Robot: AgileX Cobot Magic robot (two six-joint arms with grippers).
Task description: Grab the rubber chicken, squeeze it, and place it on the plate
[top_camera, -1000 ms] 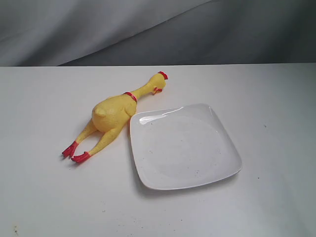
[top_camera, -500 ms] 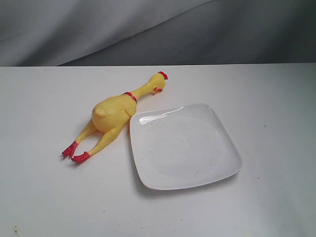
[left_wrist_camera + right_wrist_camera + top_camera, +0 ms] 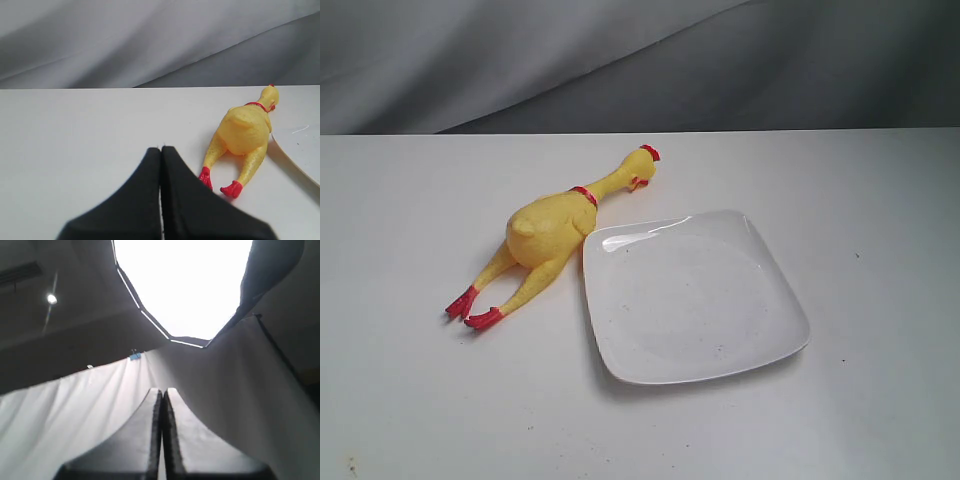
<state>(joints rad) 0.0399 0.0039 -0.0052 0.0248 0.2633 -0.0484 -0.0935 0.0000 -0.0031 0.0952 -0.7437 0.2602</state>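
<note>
The yellow rubber chicken (image 3: 548, 232) lies flat on the white table, its red feet toward the front left and its red-combed head toward the back. Its body touches the left edge of the white square plate (image 3: 695, 295), which holds nothing. Neither arm shows in the exterior view. In the left wrist view my left gripper (image 3: 161, 149) is shut and empty, well above the table, with the rubber chicken (image 3: 243, 131) a short way ahead and off to one side. My right gripper (image 3: 162, 390) is shut and empty, pointing up at a grey curtain and a ceiling light.
The white table (image 3: 410, 200) ends at a grey cloth backdrop (image 3: 620, 60) behind the chicken. A corner of the plate (image 3: 302, 150) shows at the edge of the left wrist view.
</note>
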